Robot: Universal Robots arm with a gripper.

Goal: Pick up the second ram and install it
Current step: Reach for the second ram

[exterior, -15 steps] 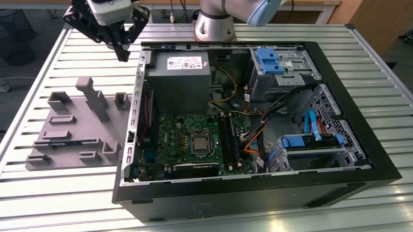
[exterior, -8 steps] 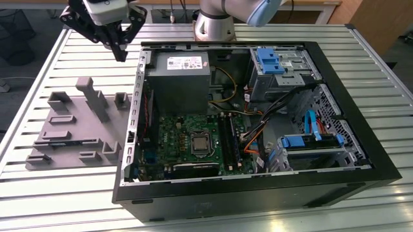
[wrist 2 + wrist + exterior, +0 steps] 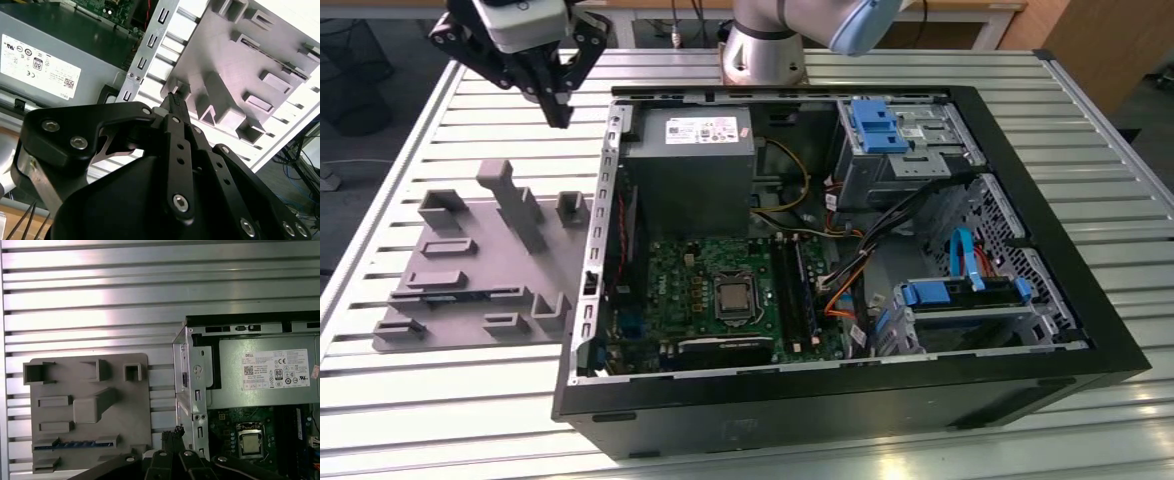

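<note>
The second ram (image 3: 75,444) is standing on its long edge in a slot of the gray holding fixture (image 3: 90,385). Its long axis is running parallel to the slats of the metal table (image 3: 100,295). It is showing as a thin blue strip between two gray end blocks, in the fixture's row second farthest from the power supply (image 3: 265,372).

The arm (image 3: 767,40) is reaching from its base behind the open computer case (image 3: 854,400) toward the exterior view's left. It is carrying the gripper (image 3: 560,118) high above the table with its fingers pointing down. The gripper is hanging over the strip between the fixture and the case's side wall, well apart from the ram.

In both wrist views the gripper (image 3: 174,99) (image 3: 172,432) is showing its black fingers drawn together to a single tip. It is clenched on nothing and touching nothing.
</note>
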